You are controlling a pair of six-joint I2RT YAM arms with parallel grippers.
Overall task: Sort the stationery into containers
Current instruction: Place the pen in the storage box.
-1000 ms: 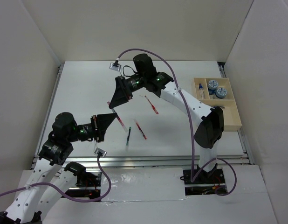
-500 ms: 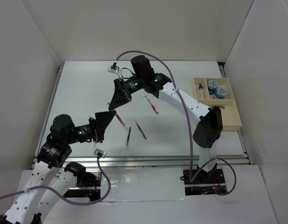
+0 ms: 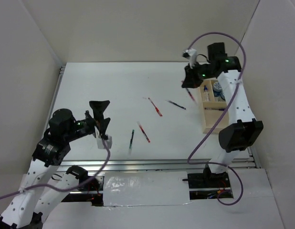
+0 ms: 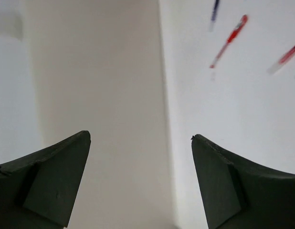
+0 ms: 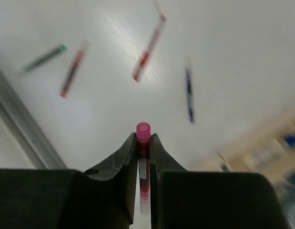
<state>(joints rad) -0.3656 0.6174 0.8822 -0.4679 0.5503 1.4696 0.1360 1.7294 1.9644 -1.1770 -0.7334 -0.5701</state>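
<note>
Right gripper [image 5: 143, 143]: fingers clamped on the held red pen [image 5: 143, 130], whose capped end sticks out past my fingertips. It is carried above the right side of the table [image 3: 90, 86], just beside the tray [image 3: 210, 125] and not yet over a compartment. Left gripper [image 4: 140, 138]: fingers wide apart with nothing between them, raised over the left of the table, well apart from all stock. Filed in the tray: white bottle [image 3: 206, 91] in the narrow compartment; blue-and-white rolls [image 3: 217, 90] in the compartment beside it, partly hidden behind my right arm; one thin dark item in the long compartment, too small to name. Unfiled, lying on the table: upper red pen [image 3: 155, 107], blue pen [image 3: 177, 104], lower red pen [image 3: 143, 132], green pen [image 3: 131, 138], none touching another. Assessment: rolls and bottle done; pens roughly at the start, with one in delivery and four pick-ups left.
</note>
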